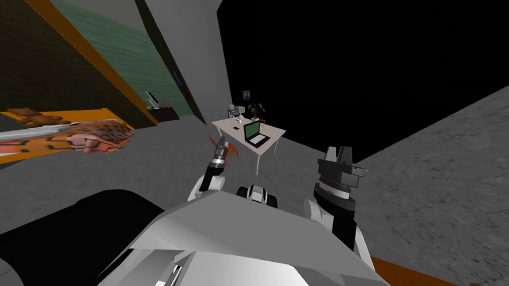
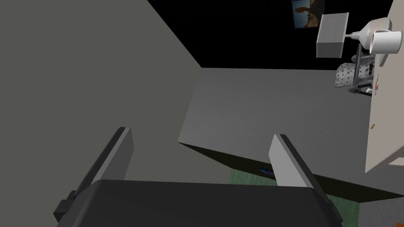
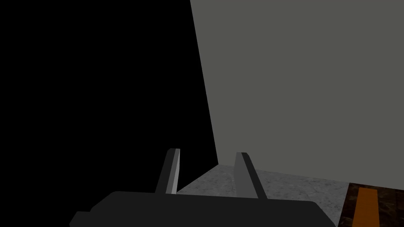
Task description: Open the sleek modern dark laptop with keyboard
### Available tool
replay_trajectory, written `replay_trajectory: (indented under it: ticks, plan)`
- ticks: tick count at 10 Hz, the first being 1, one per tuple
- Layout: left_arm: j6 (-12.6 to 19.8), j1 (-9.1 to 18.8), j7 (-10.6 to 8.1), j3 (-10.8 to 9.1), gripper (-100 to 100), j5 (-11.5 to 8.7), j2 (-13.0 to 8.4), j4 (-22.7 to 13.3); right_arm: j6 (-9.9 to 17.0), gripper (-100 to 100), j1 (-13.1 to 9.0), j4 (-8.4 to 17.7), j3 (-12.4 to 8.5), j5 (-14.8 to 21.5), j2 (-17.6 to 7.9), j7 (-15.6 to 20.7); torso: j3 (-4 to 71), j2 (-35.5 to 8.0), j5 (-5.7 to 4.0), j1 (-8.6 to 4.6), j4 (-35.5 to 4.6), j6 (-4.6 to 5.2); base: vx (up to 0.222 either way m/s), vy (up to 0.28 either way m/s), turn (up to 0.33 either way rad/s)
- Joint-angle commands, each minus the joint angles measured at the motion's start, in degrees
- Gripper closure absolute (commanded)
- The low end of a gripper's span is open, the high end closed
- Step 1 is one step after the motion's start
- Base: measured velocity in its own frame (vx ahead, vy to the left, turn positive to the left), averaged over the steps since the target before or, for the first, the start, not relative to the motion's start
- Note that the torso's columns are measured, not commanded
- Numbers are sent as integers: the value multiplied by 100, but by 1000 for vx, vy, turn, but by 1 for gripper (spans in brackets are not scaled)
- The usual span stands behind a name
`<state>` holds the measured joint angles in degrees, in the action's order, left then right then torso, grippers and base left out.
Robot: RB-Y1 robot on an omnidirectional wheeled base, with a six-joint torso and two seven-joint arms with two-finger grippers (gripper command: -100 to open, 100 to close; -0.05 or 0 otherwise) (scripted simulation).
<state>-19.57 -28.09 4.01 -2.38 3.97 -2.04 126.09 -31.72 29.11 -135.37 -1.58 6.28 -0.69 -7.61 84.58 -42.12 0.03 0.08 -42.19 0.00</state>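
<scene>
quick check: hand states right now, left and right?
Left hand: open, holding nothing.
Right hand: open but narrower, holding nothing.

A tabletop (image 1: 224, 125) stands far ahead at centre, well apart from the left hand (image 1: 222, 146) and right hand (image 1: 340, 153) in the near ground; a laptop (image 1: 255, 133) sits on its near right part; a mug (image 1: 240, 119) behind that; a plant (image 1: 256, 111) farther back; a bed (image 1: 60, 135) lies left.

White-and-black arms (image 1: 343, 220) with ribbed dark wrists end in dark boxy bodies carrying thin light grey blade-like jaws.
</scene>
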Motion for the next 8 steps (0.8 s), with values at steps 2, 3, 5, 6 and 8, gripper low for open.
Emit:
replay_trajectory:
  ticks: [2, 3, 5, 6, 8]
  plan:
    - [106, 79, 41, 40, -100, 90, -454, -166, 0, 0, 0, 0, 0, 0, 0, 0, 3, -10, -2, -6, -8, 0, 64, 55, -89]
    - [190, 138, 75, 74, -100, 157, -562, -271, 0, 0, 0, 0, 0, 0, 0, 0, 0, -15, -2, -4, -9, 0, 79, 94, -171]
    - [362, 261, 145, 146, -100, 295, -622, -488, 0, 0, 1, 0, -1, 0, -1, 0, 8, 0, 3, 10, -6, 0, 145, 145, -235]
    - [445, 320, 178, 181, -100, 361, -615, -593, 0, 0, 1, 0, -1, 0, -1, 0, 12, 4, 2, 6, -4, 0, 130, 144, -223]
    - [633, 453, 254, 259, -100, 511, -596, -830, 0, 0, 1, 0, -1, 0, -1, 0, 3, -10, -5, -14, -9, 1, 152, 147, -242]
